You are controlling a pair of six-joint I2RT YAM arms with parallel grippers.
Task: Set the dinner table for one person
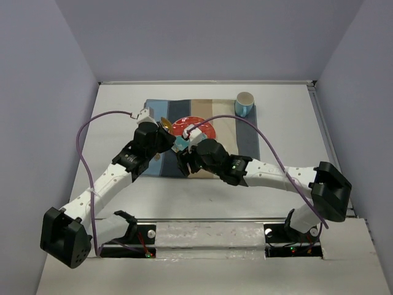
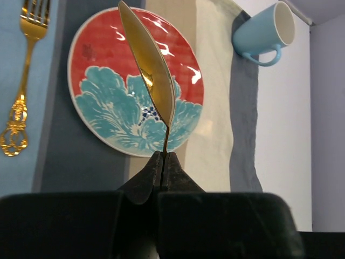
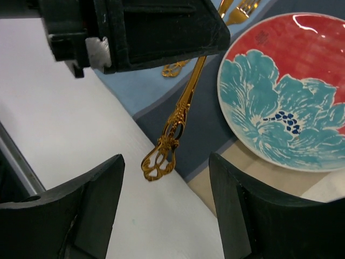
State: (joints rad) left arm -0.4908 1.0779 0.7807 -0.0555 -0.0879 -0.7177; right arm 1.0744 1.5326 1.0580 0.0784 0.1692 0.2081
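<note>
On the pale blue stripe at the left of the placemat [image 1: 153, 107], a gold fork [image 2: 22, 91] is laid lengthwise, apart from the plate. Just right of it, the left pincer [image 2: 163, 161] is clamped on the thin stem of a gold spoon [image 2: 153, 70], which is held edge-on above the red and teal plate [image 2: 97, 70]. The plate is set on the middle stripes. Nearer the arm bases, the right pincer [image 3: 165, 162] is held wide open above the placemat's near edge. A gold handle [image 3: 175, 124] with an openwork end is seen between its fingers, jutting past that edge over the white. This handle belongs to the spoon. At the placemat's far right corner a blue mug [image 2: 264, 29] is stood upright. The white tabletop [image 1: 295, 123] is spread under everything. It is bare on both sides of the placemat and in a broad strip before it, and is shut in by grey walls [image 1: 37, 92] left and right.
</note>
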